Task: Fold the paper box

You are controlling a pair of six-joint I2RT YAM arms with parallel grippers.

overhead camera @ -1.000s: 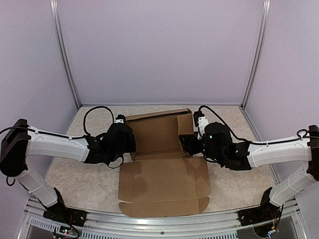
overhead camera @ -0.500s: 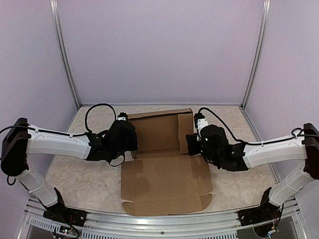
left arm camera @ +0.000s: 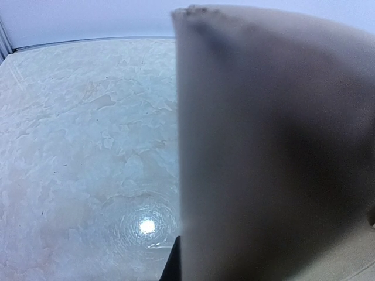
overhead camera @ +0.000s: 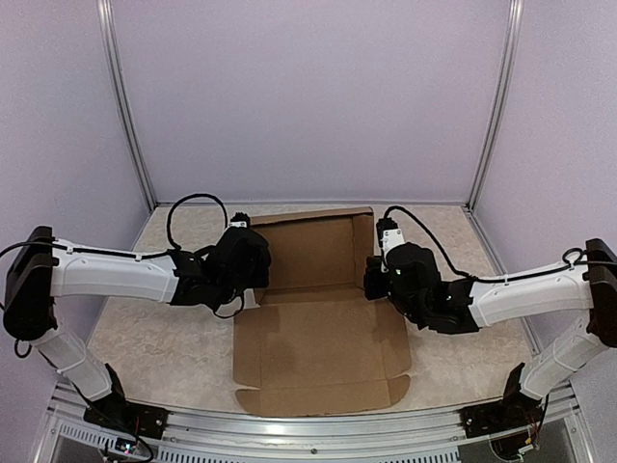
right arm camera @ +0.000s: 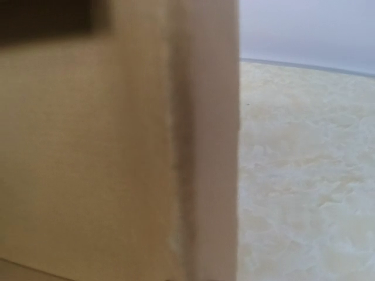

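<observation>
Marbled tabletop (overhead camera: pixel 164 338); paper box (overhead camera: pixel 318 338) part-folded, side flaps raised.

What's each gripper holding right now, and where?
Brown cardboard paper box: left gripper looks pinched on its left side flap; right gripper at the right flap, hold unclear.

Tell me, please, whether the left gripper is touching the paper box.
Touching. The left wrist view shows a flap of the paper box standing against a dark finger of the left gripper at the bottom edge, with no gap.

Pale marbled table (overhead camera: pixel 145 338) carries the paper box (overhead camera: pixel 318 338).
</observation>
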